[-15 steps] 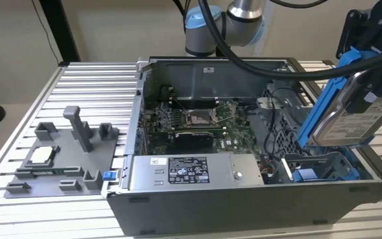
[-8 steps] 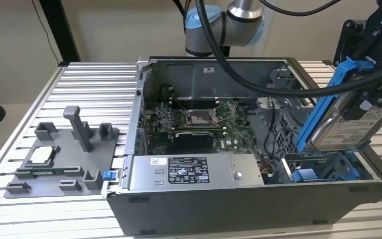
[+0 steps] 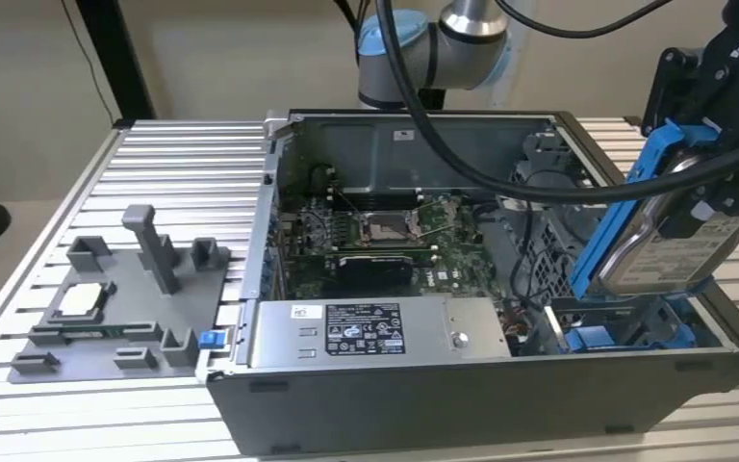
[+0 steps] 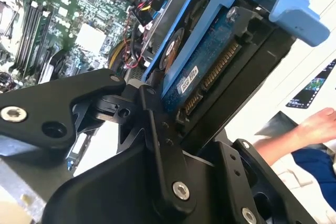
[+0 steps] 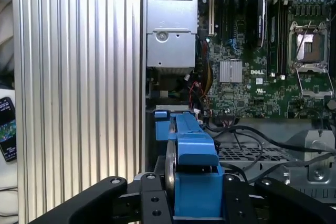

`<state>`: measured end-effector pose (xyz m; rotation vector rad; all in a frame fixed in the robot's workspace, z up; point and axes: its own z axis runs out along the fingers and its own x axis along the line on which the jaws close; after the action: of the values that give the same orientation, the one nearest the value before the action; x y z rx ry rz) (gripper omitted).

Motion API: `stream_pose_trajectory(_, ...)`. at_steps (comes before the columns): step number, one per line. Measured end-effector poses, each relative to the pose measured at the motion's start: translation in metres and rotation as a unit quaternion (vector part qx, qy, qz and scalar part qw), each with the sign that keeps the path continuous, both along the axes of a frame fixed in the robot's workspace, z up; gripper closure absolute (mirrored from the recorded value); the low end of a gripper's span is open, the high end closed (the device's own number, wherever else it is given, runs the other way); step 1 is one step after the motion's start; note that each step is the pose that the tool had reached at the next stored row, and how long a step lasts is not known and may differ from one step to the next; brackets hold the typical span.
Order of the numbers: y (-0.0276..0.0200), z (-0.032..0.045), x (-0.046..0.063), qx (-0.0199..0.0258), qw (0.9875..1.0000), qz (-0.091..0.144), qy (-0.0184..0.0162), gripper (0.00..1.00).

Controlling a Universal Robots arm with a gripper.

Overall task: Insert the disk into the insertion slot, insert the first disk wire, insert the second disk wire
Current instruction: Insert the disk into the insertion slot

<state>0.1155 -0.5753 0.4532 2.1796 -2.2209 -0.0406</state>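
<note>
While the claw (image 3: 703, 191) grips the disk (image 3: 662, 258) tight, the disk hangs tilted, its long side nearly up and down, just above the slot (image 3: 626, 337) in the case (image 3: 472, 395) corner.

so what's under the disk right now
The insertion slot, with blue plastic inside, lies below the tilted disk. The disk's lower end hides part of its interior.
</note>
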Motion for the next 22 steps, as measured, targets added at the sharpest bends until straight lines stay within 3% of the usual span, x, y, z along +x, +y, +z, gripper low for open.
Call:
stream_pose_trajectory(11, 0.0, -0.0032, 0.0, 0.0001, 1.0, 0.0, 0.0, 1.0)
stream_pose_trajectory(22, 0.0, -0.0162, 0.001, 0.0002, 1.0, 0.0, 0.0003, 1.0)
